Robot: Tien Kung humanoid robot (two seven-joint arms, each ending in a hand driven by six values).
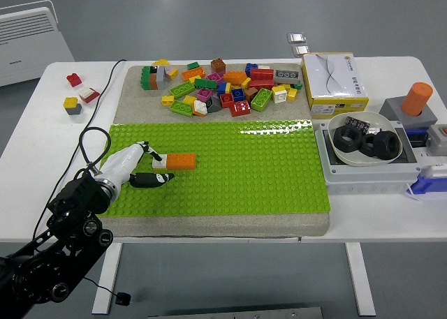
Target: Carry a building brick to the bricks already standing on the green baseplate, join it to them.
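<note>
The robot's left hand (136, 167) rests on the green baseplate (265, 172) near its left edge, fingers beside the white end of an orange-and-white brick (174, 161). Bare studs stretch right toward a bowl of black rings (367, 139). Loose bricks (216, 86) crowd the far mat.

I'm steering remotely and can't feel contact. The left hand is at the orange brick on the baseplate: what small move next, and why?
Probably press the orange brick straight down. It lies flat on the green baseplate against a white brick, with the left hand at that end, fingers beside them. Whether the studs have seated can't be told.
</note>
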